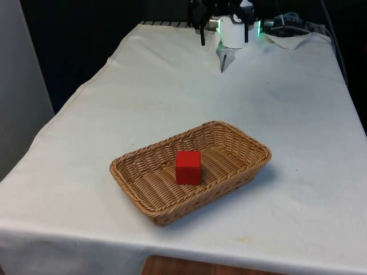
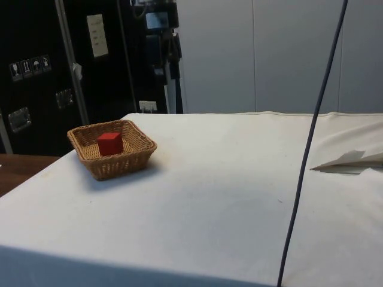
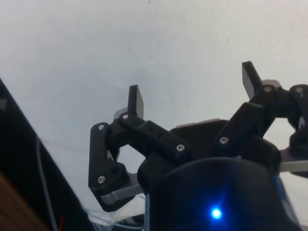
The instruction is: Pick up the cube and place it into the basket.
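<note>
- Where the front view looks across the white cloth, a red cube sits inside the wicker basket, on its floor near the middle; basket lies near the table's near end, gripper high above the cloth.
- Side view: same cube in the basket, basket near the table's left corner.
- Wrist view: gripper with both fingers spread wide apart, nothing between them, bare cloth beyond.
</note>
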